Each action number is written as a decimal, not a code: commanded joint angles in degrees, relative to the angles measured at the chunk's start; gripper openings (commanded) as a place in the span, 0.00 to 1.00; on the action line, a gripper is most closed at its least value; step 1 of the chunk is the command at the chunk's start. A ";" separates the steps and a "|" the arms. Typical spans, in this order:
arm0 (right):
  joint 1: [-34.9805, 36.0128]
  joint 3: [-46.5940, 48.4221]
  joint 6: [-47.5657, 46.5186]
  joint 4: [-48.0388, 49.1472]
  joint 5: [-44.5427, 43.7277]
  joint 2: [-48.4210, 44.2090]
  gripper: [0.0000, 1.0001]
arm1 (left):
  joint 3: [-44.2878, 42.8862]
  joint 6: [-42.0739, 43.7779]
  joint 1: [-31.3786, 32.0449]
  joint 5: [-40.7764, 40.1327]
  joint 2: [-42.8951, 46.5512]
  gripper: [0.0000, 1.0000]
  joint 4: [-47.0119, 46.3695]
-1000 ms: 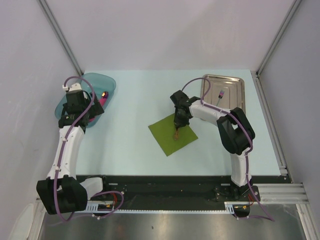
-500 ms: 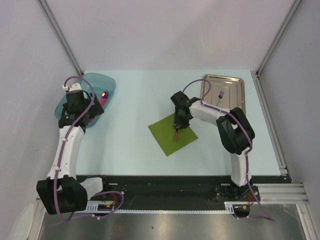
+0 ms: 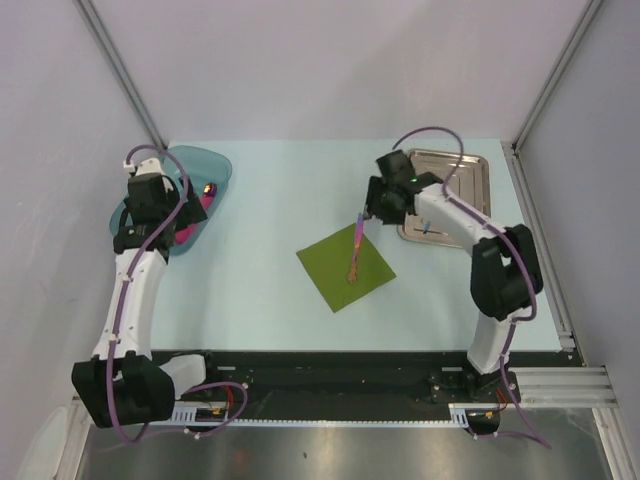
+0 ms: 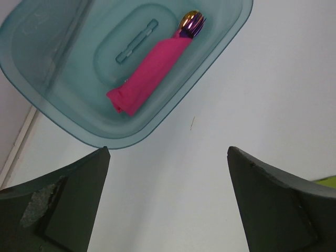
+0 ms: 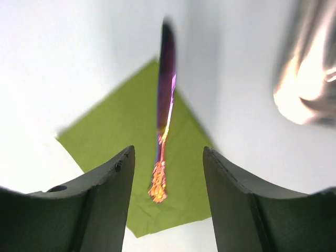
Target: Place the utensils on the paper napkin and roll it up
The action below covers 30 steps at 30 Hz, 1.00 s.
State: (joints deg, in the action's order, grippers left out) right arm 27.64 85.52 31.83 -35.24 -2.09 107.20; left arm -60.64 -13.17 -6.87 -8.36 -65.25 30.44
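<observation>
Pale table [image 3: 270, 200], olive paper napkin [image 5: 121, 142] mid-surface. One utensil [image 5: 167, 89] lies on it, purple end overhanging the far edge (second piece not identifiable). Right gripper [image 5: 166, 157] spread, empty, above it. Left gripper [image 4: 168, 152] spread over teal tub [image 4: 52, 121]. Risk: the overhang may let the utensil slip out during rolling.

Robotics lab test cell: a pair of robot arms [image 3: 135, 290] bolted to a rail [image 3: 340, 395] at the edge of a pale blue table [image 3: 280, 300], enclosed by plain grey panels [image 3: 330, 70] and aluminium frame posts [image 3: 121, 70].
</observation>
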 commanded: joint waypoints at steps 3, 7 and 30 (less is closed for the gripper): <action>-13.03 1.76 -7.57 2.72 -1.52 -6.30 0.59 | -5.62 2.80 0.19 1.86 0.30 1.00 -3.63; -19.80 3.60 -9.86 2.46 -2.83 -2.70 0.57 | -5.80 1.92 0.19 2.38 0.21 1.00 -3.63; -24.91 13.98 -10.21 6.86 -7.50 19.62 0.47 | -2.55 6.75 0.28 10.20 3.02 1.00 -7.93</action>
State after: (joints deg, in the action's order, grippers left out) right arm 2.72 97.25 21.17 -30.00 -8.12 125.12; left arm -63.96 -7.97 -6.87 -0.60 -64.88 26.85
